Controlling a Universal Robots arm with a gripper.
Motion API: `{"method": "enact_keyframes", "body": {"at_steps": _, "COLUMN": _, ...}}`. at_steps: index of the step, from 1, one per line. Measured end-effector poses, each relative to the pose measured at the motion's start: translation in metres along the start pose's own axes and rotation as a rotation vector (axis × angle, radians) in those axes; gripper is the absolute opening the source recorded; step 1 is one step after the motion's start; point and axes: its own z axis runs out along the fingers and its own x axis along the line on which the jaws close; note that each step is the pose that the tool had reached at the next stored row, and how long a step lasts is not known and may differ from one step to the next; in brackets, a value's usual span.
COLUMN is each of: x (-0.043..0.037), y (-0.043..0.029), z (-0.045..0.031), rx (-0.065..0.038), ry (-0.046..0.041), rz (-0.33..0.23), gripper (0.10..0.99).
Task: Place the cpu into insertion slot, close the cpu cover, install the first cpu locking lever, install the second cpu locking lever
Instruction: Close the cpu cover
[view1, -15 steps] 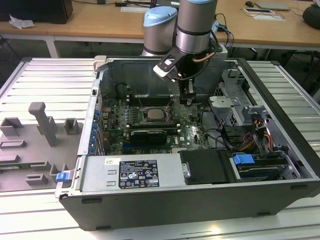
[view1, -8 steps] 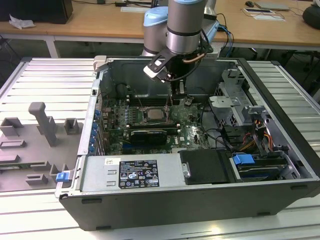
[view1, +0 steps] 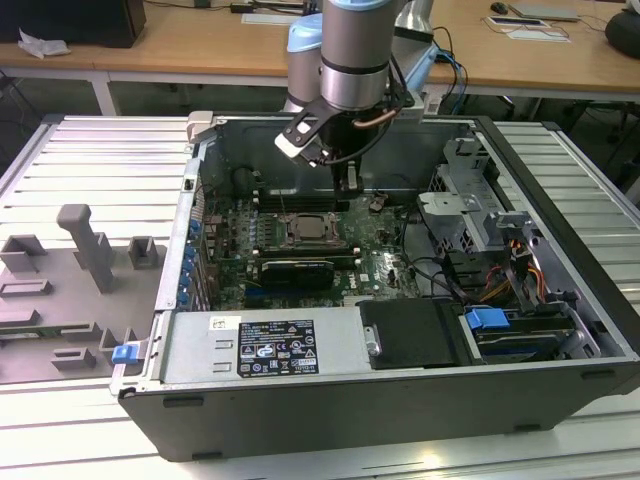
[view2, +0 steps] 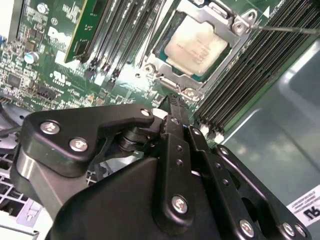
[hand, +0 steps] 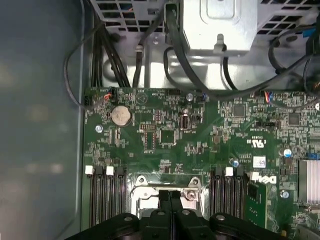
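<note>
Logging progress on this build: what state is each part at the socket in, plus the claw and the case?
cpu: seated flat, framed by the cover.
cover: down over the cpu.
lever: thin rod jutting past the cover's corner; cannot tell whether it is latched.
claw: shut, empty, above the board beside the cover.
case: lying on its side, open.
</note>
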Motion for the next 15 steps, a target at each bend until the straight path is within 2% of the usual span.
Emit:
{"method": "enact_keyframes", "body": {"at_steps": 6, "x": 0.0000, "y": -0.0078, "z": 0.0059, "rx": 0.000, "ry": 0.0000, "rz": 0.000, "gripper": 0.106}}
{"method": "enact_keyframes", "body": {"at_steps": 9, "x": 0.0001, "y": -0.0193, "z": 0.0062, "rx": 0.000, "ry": 0.0000, "rz": 0.000, "gripper": 0.106}}
{"method": "enact_keyframes", "body": {"at_steps": 11, "x": 0.0002, "y": -0.0302, "z": 0.0079, "rx": 0.000, "ry": 0.0001, "rz": 0.000, "gripper": 0.106}}
{"method": "enact_keyframes", "body": {"at_steps": 15, "x": 0.0003, "y": -0.0416, "z": 0.0142, "rx": 0.000, "ry": 0.0000, "rz": 0.000, "gripper": 0.106}}
